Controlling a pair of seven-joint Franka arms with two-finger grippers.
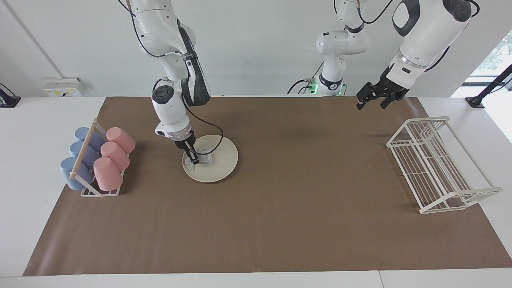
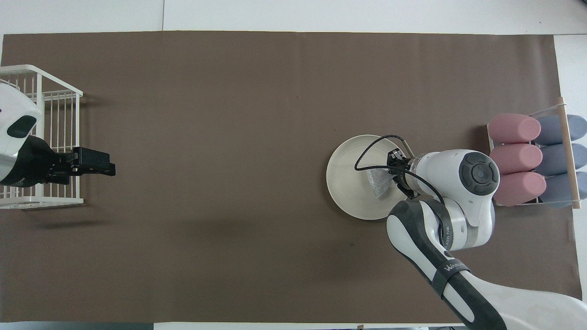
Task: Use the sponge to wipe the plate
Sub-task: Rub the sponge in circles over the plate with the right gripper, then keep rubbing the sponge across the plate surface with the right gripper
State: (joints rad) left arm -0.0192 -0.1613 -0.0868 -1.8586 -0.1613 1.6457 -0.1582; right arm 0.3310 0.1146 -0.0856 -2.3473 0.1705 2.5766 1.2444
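Pressing the sponge [image 1: 204,155] onto the plate [image 1: 219,170], your right hand [image 1: 193,159] pinched shut on it, your left hand [image 1: 372,101] waiting spread above the tabletop beside the wire rack [image 1: 440,164].

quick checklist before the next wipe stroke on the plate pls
1. Right gripper shut on the sponge: ok.
2. Sponge on the plate, at the part toward the right arm's end of the table: ok.
3. Plate flat on the brown mat: ok.
4. Cup rack apart from the plate, though the right arm's wrist covers part of it in the overhead view: ok.
5. Cable looping from the right wrist over the plate, free of snagging: cannot tell.
6. Left gripper open, waiting in the air above the mat's edge near the wire rack: ok.
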